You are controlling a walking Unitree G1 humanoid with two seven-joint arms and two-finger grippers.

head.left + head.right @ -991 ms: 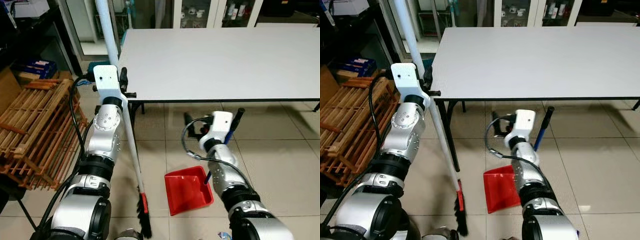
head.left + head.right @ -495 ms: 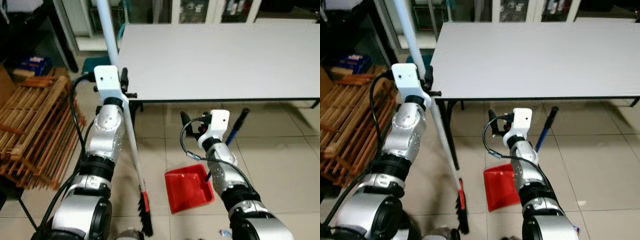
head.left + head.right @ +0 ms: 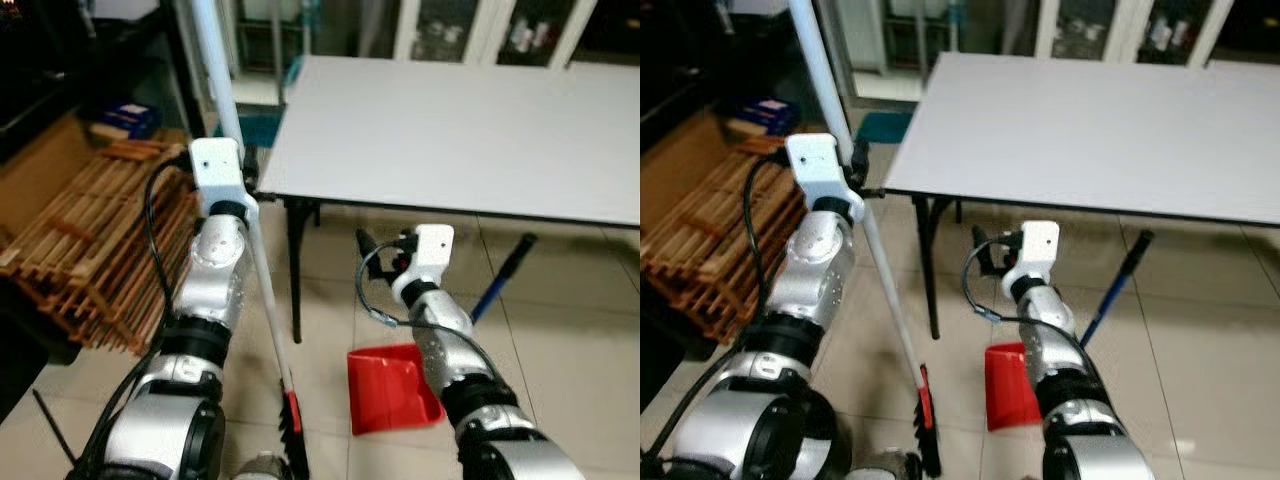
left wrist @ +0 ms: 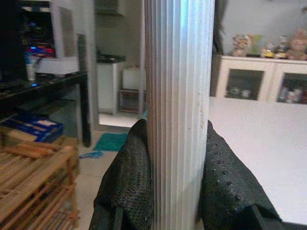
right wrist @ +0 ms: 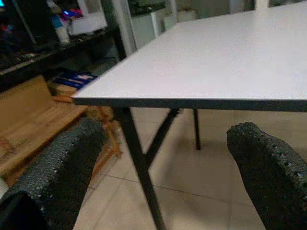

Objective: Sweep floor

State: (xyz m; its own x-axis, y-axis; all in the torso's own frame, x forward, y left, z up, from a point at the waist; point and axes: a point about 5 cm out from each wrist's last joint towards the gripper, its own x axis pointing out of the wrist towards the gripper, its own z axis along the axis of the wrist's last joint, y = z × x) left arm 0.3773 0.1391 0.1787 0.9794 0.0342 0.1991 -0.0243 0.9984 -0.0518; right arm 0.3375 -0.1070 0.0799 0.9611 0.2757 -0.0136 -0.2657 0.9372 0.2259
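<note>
tiled floor (image 3: 560, 340) ran under the white table (image 3: 470, 130) at frame centre. left tool (image 4: 175, 191) clamped the broom (image 3: 262, 300), bristles at bottom centre beside the red dustpan (image 3: 390, 390). right tool (image 5: 163, 167) stood open, empty. short, low strokes toward the pan would probably work best.

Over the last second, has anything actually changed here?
Mostly the view: the camera swung, so the table corner now sits nearer the middle. The left gripper stays clamped on the broom handle; the right gripper stays open above the red dustpan.
</note>
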